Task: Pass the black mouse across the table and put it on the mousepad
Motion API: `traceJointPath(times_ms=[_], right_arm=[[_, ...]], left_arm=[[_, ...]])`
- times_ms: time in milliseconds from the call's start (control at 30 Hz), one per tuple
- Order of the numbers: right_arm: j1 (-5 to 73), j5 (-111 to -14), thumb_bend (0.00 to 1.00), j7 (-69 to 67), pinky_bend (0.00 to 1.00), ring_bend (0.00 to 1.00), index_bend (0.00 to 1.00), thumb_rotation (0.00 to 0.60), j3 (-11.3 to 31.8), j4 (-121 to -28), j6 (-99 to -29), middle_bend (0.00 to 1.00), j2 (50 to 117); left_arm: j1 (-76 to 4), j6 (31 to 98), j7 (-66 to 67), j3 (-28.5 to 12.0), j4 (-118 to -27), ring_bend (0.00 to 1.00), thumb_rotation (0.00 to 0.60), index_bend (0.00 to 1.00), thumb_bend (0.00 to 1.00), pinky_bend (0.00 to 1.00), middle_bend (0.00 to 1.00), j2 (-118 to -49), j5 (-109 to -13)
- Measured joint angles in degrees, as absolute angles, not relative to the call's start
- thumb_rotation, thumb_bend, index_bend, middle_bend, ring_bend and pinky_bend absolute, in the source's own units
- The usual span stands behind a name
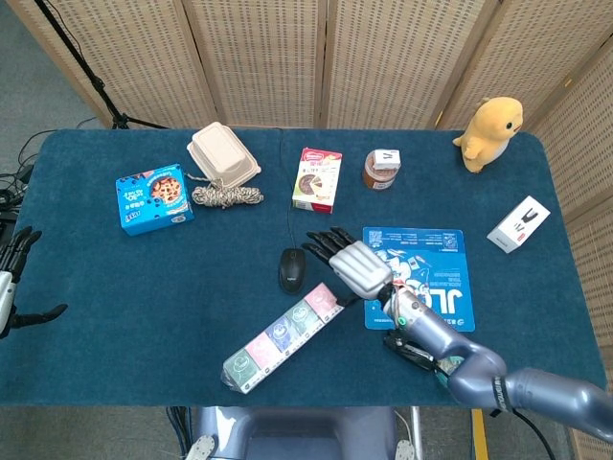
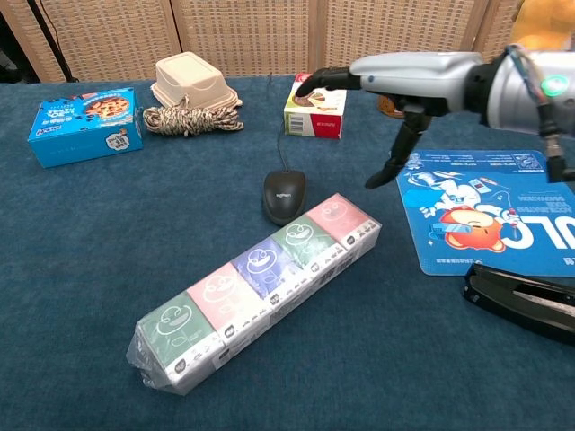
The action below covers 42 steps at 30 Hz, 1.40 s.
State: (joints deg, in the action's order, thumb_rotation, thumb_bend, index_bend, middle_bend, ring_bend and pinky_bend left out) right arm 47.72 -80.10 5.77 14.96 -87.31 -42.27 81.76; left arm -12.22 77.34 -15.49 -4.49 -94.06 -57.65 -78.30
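In the head view our right hand (image 1: 350, 264) is open above the table, with the mouse (image 1: 293, 269) just left of its fingertips and the mousepad (image 1: 436, 251) behind it. Nothing is grasped yet, so all the passing remains. Our left hand (image 1: 8, 287) waits open at the left edge.

The chest view misses the left hand, but shows the right hand (image 2: 395, 85) well above the mouse (image 2: 284, 194).
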Motion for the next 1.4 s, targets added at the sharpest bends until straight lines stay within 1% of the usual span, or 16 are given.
traceJointPath(times_ms=[167,333,567,767,900,1067,1167,1400], right_arm=[[53.0,-80.85,0.0,5.54,0.0,0.0,0.06,0.6,15.39,-80.01,-40.01,0.0,86.83],[56.84,-83.41,0.0,4.71,0.0,0.0,0.1,0.6,14.57,-71.94,-38.46,0.0,91.3],[61.88,-88.57,0.0,1.51,0.0,0.0,0.1,0.6,11.81,-62.17,-37.58,0.0,95.7],[64.95,-91.34,0.0,-2.7,0.0,0.0,0.11,0.6,9.65,-55.84,-38.04,0.0,98.06],[66.38,-93.22,0.0,-4.57,0.0,0.0,0.14,0.6,7.83,-53.2,-38.57,0.0,98.8],[67.4,-96.14,0.0,-6.21,0.0,0.0,0.17,0.6,4.41,-51.27,-39.95,0.0,99.46],[67.69,-97.6,0.0,-6.72,0.0,0.0,0.18,0.6,2.67,-50.11,-41.13,0.02,100.05],[68.49,-98.89,0.0,-6.74,0.0,0.0,0.19,0.6,0.67,-47.54,-42.14,0.03,101.75]], left_arm=[[-12.17,76.62,-16.14,-4.87,-94.09,0.0,0.6,0.0,0.05,0.0,0.0,-57.34,-77.87],[-11.96,76.29,-16.73,-5.06,-93.99,0.0,0.6,0.0,0.05,0.0,0.0,-57.25,-77.58],[-12.24,74.68,-16.52,-5.33,-93.83,0.0,0.6,0.0,0.05,0.0,0.0,-57.21,-76.73],[-12.57,73.53,-15.73,-5.57,-93.98,0.0,0.6,0.0,0.05,0.0,0.0,-57.4,-76.07],[-12.77,72.76,-15.46,-5.75,-94.04,0.0,0.6,0.0,0.05,0.0,0.0,-57.45,-75.57],[-12.98,72.02,-15.29,-5.97,-94.07,0.0,0.6,0.0,0.05,0.0,0.0,-57.53,-75.14],[-12.97,71.89,-15.19,-6.05,-94.08,0.0,0.6,0.0,0.05,0.0,0.0,-57.58,-75.01],[-12.99,71.42,-15.36,-6.24,-94.17,0.0,0.6,0.0,0.05,0.0,0.0,-57.45,-74.77]])
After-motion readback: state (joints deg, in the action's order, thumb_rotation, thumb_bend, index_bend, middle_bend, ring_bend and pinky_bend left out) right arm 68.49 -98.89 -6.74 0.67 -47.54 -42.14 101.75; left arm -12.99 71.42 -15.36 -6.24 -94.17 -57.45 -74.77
